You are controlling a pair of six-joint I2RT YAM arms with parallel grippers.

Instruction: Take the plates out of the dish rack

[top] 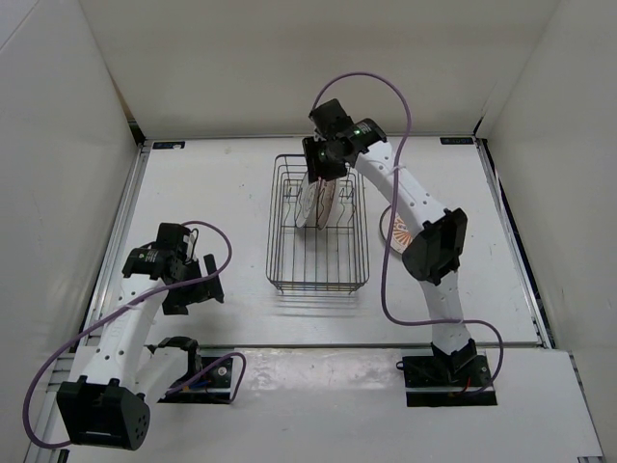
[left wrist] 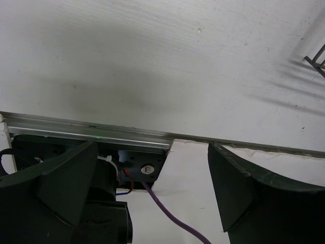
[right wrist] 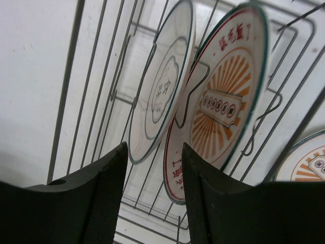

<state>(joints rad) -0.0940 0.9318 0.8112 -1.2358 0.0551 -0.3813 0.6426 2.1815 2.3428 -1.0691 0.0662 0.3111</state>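
Observation:
The dark wire dish rack [top: 280,260] stands mid-table. Two white plates stand upright in its far half: one with a grey centre motif [right wrist: 160,89] and one with an orange sunburst [right wrist: 226,101]; they also show in the top view [top: 318,204]. A third sunburst plate [top: 395,231] lies on the table right of the rack, partly hidden by the right arm, and shows in the right wrist view [right wrist: 307,162]. My right gripper [top: 324,174] hovers open over the two racked plates, its fingers [right wrist: 101,198] clear of their rims. My left gripper [top: 204,285] is open and empty, left of the rack.
White walls enclose the table on three sides. The left arm's base mount [left wrist: 137,165] and a purple cable [left wrist: 172,218] lie below the left gripper. A metal rail [left wrist: 76,127] runs along the table's near edge. A rack corner [left wrist: 317,58] shows at right.

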